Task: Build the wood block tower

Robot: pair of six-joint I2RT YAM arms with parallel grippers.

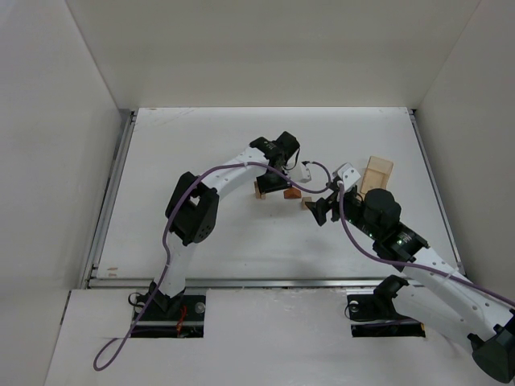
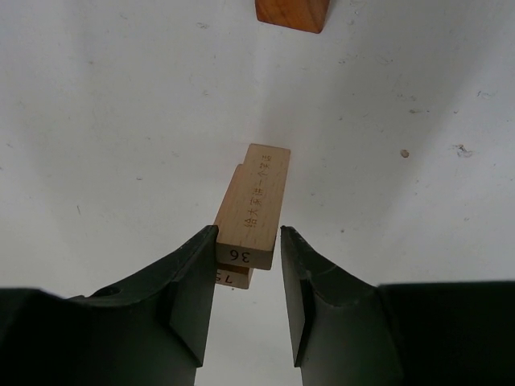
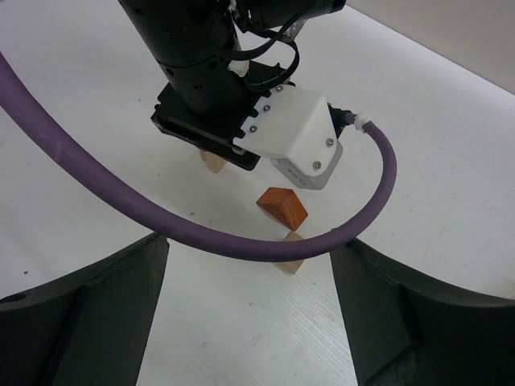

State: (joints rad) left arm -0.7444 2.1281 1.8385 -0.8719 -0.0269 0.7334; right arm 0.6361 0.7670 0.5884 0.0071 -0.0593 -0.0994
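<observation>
Near the middle of the desk [image 1: 201, 145] the left gripper [image 2: 249, 241] sets its jaws close either side of the pale tan post [image 2: 256, 201], perhaps pinching it, I cannot tell, the reddish-brown roof piece [image 3: 282, 207] lies near, and the right gripper [image 3: 249, 269] has its jaws spread, empty.

White table [image 1: 241, 265] under flat, even light, plain white walls [image 1: 273, 48] boxing it in on three sides, a metal rail [image 1: 110, 201] running down its left edge
</observation>
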